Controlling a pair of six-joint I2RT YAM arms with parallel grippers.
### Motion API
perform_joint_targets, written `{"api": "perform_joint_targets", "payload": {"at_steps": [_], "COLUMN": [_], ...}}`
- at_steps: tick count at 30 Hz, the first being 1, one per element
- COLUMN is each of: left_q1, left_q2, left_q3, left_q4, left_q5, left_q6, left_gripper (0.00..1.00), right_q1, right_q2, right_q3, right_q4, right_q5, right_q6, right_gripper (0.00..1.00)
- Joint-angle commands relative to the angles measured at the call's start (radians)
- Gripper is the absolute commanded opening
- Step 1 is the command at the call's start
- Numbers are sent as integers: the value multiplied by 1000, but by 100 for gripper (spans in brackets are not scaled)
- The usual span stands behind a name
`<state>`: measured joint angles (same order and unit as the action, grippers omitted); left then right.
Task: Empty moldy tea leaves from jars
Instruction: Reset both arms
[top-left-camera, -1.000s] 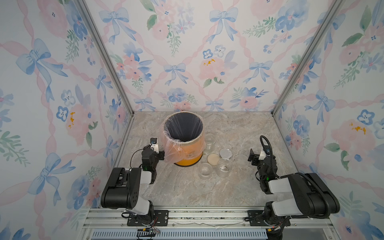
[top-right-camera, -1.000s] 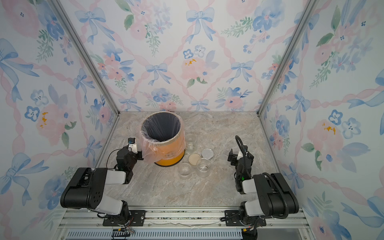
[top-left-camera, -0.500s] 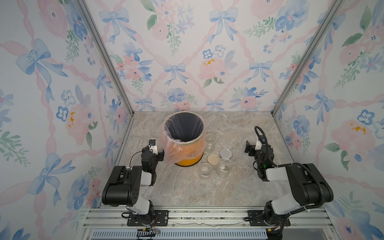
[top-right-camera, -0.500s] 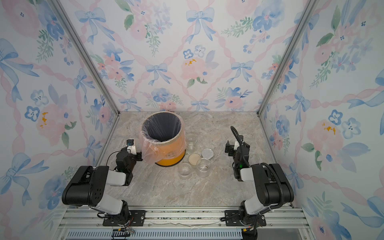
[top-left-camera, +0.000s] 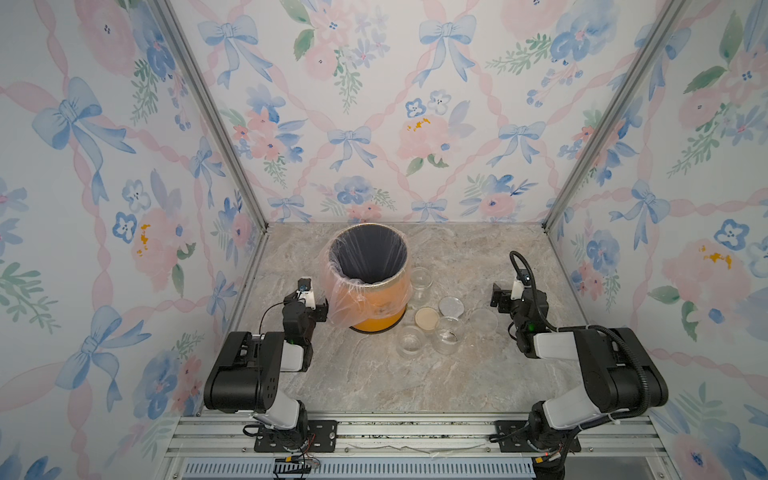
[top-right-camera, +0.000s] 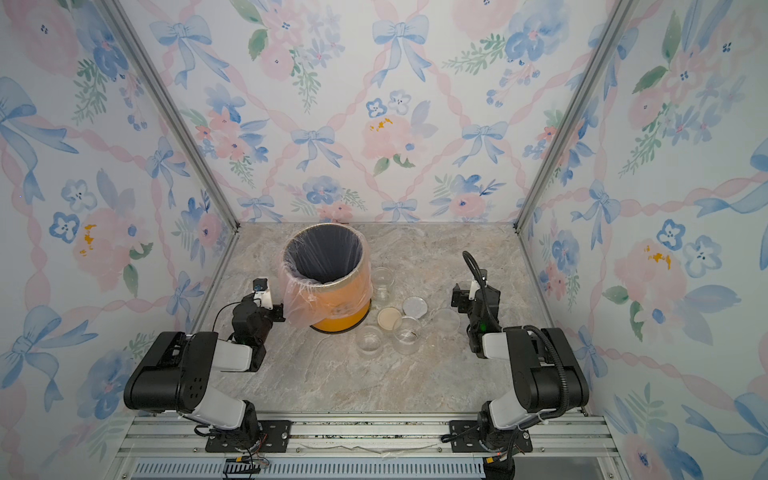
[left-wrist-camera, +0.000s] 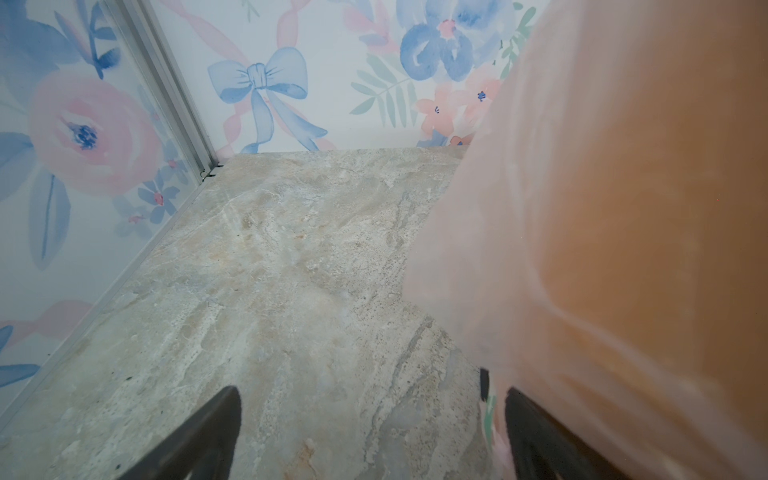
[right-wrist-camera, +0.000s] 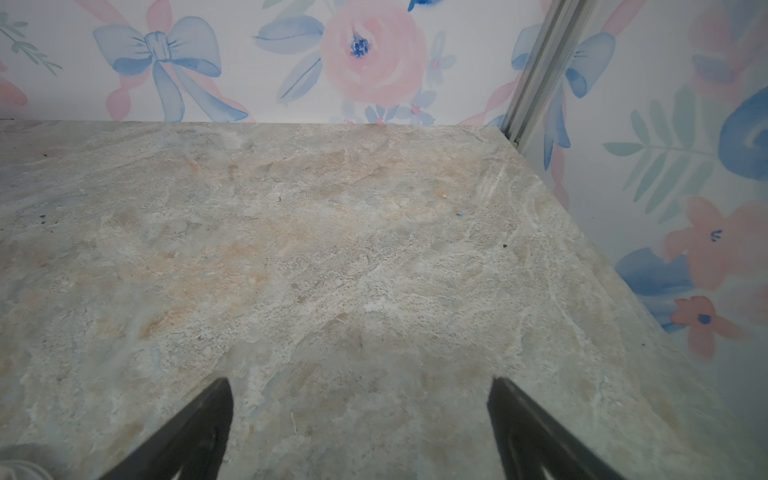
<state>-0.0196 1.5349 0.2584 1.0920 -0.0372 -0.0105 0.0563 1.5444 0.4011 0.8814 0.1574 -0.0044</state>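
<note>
Three lidless jars (top-left-camera: 446, 334) stand left of the nearer right gripper (right-wrist-camera: 359, 382) — it and the left gripper (left-wrist-camera: 372, 392) gape, empty.

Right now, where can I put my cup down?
Free: the bare table between the jars and the front rail, and the back corner beyond the right gripper. Crowded: beside the orange bin, where jars and lids cluster.

Orange bin (top-left-camera: 376, 321), clear plastic liner (top-left-camera: 341, 300), upright on marbled grey worktop (top-left-camera: 374, 376); floral bow-print walls (top-left-camera: 374, 124); aluminium front rail (top-left-camera: 415, 432).
</note>
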Motion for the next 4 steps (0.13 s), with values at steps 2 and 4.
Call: {"api": "perform_joint_targets", "payload": {"at_steps": [2,4], "left_q1": [-14,-19], "left_q2": [9,7], "left_q3": [13,8], "left_q4": [20,28], "left_q5": [-24,-34], "left_q6": [0,3], "left_gripper": [98,98], "right_q1": [10,10], "right_q2": [-7,-7], "right_q3": [-4,-4], "right_q4": [-7,-7], "right_q5": [11,11], "right_q6": [-3,-2], "right_gripper": [96,97]}}
